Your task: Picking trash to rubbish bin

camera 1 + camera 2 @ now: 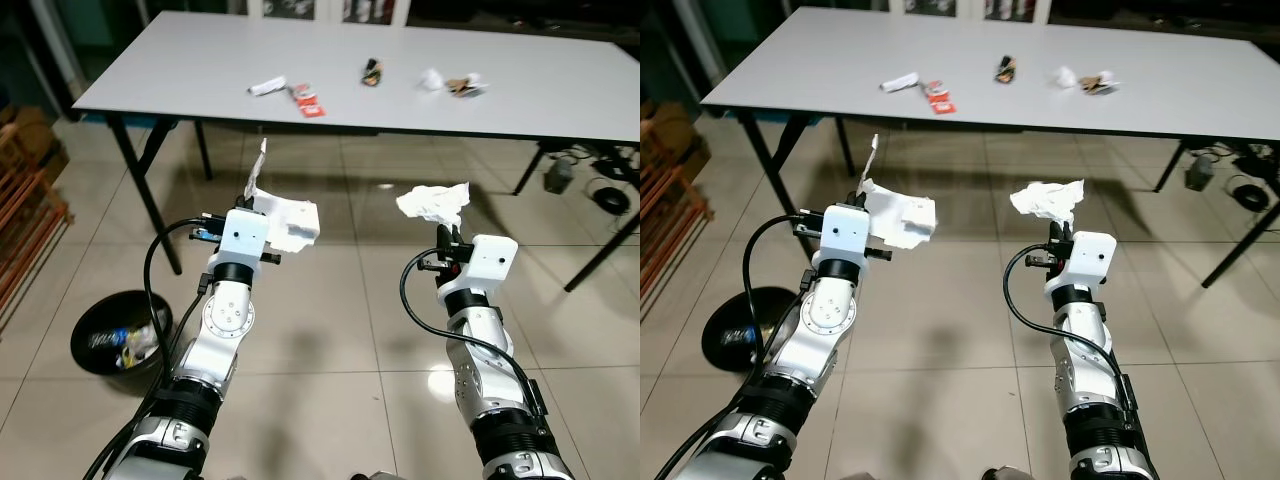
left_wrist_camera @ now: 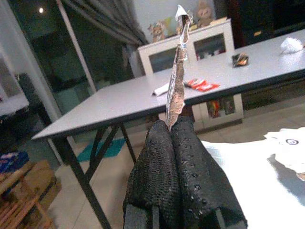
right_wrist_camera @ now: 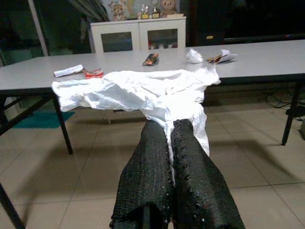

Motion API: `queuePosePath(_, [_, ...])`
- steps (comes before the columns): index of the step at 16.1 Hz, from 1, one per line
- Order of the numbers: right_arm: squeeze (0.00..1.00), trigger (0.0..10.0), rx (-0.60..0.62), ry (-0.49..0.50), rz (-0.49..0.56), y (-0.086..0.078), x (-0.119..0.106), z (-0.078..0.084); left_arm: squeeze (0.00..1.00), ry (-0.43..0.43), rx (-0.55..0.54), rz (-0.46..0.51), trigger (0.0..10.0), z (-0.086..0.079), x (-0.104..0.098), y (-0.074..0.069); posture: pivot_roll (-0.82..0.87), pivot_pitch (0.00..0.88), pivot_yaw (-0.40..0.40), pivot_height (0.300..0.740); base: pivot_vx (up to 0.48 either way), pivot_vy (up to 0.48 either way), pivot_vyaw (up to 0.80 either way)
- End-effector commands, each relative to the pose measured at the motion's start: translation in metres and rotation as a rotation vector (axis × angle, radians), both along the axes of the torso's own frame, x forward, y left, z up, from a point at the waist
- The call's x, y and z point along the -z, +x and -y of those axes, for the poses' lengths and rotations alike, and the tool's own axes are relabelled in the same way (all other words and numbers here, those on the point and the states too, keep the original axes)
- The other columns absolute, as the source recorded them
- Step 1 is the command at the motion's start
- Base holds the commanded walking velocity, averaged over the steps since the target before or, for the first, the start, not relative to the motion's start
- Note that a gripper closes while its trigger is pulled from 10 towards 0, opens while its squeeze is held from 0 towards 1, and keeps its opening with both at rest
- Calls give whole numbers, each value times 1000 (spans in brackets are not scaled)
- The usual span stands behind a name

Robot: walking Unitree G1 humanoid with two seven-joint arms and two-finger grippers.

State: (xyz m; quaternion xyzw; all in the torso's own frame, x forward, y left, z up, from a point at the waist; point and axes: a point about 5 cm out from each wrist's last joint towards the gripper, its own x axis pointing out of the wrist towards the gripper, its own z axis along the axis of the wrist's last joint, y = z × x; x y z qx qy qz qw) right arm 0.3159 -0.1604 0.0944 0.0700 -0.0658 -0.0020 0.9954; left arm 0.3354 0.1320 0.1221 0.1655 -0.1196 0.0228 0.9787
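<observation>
Partway: the left tool (image 1: 258, 197) pinches a foil wrapper (image 2: 177, 71) and the right tool (image 1: 447, 238) pinches crumpled tissue (image 1: 433, 201), neither yet in the bin (image 1: 120, 335) at lower left, while more scraps (image 1: 300, 96) lie on the bench (image 1: 180, 60) at the frame's top.

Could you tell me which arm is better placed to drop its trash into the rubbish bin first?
Left, I'd judge. The black rubbish bin sits on the floor at the robot's left, just beside the left arm. The left claw is shut on a thin wrapper; the right claw, pinching crumpled tissue, is farther away.
</observation>
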Motion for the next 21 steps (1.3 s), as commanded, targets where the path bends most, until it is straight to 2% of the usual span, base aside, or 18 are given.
queuePosePath(1, [0,10000,5,-2,5,1,-3,1,0,-4,2,-10,10000,1,-1,1,-18,68,-59,740,0,251,0])
queuePosePath(21, [0,10000,-7,11,-9,2,-1,-3,0,1,6,-31,10000,1,-1,4,-13,52,-43,740,0,320,0])
